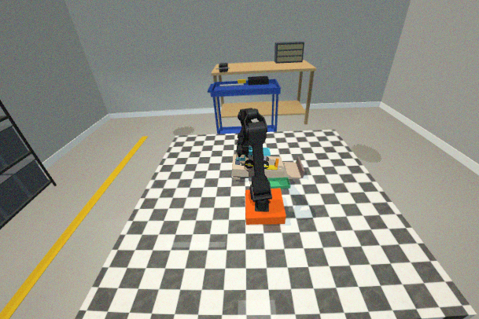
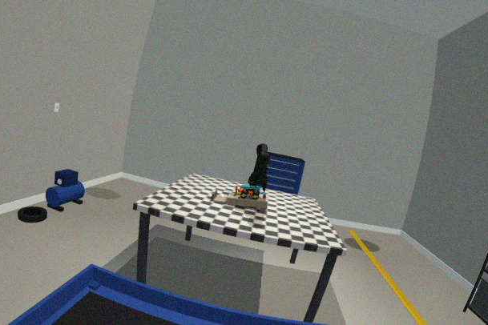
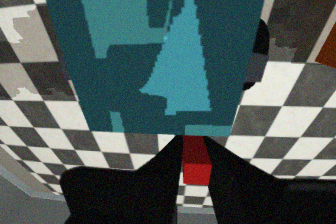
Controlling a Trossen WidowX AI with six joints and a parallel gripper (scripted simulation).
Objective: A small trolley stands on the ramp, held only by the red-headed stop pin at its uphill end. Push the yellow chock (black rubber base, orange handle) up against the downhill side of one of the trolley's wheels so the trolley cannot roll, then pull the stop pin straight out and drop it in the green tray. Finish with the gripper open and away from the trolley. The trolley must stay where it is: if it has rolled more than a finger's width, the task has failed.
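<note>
At the trolley's [image 3: 160, 65] uphill end, on the ramp [image 1: 291, 170] set on the checkered counter [image 1: 204, 251], I am gripping the stop pin.

Risk: a pull that is tilting instead of running straight could be dragging the trolley along; if the yellow chock [image 1: 273, 166] is not seating hard against a wheel, which I cannot tell, the trolley could be rolling downhill once the pin is leaving.

Pincer [image 3: 196, 160]: nearly closed, clamping the pin's red head [image 3: 196, 161] between both fingers.

Green tray [image 1: 279, 182]: lying just beside the ramp.
</note>
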